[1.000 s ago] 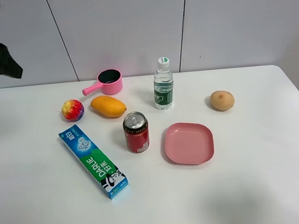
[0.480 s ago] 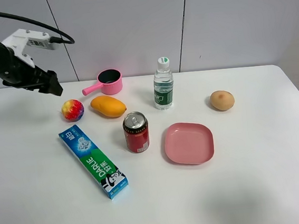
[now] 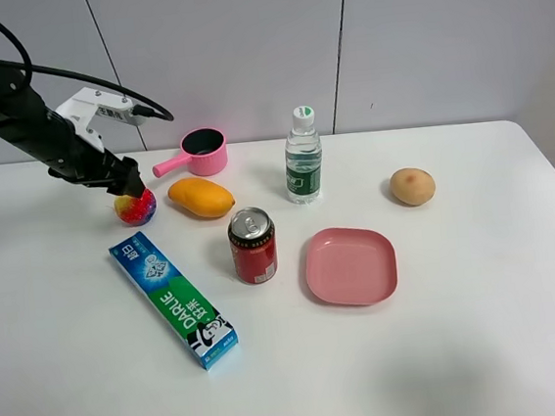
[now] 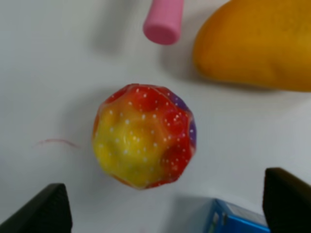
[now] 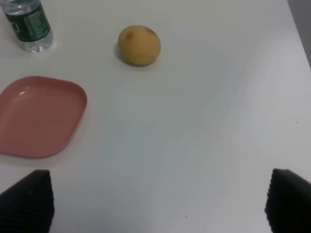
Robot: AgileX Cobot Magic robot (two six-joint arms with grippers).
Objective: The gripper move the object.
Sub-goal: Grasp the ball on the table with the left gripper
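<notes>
The small bumpy red, yellow and blue ball (image 3: 137, 209) sits on the white table left of the orange-yellow mango (image 3: 201, 197). My left gripper (image 3: 127, 181) hangs just above the ball, at the end of a black cabled arm with a white box part. In the left wrist view the ball (image 4: 144, 136) lies between the two open fingertips (image 4: 46, 208), untouched. My right gripper (image 5: 158, 204) is open and empty over bare table; its arm does not show in the exterior view.
A pink saucepan (image 3: 199, 154) stands behind the mango. A blue-green toothpaste box (image 3: 172, 299) lies in front of the ball. A red can (image 3: 253, 246), a water bottle (image 3: 303, 156), a pink plate (image 3: 351, 265) and a brown potato (image 3: 412, 186) stand to the right.
My left arm has come in from the far left edge, moving right and down, until the gripper is right over the ball. Nothing on the table has moved.
</notes>
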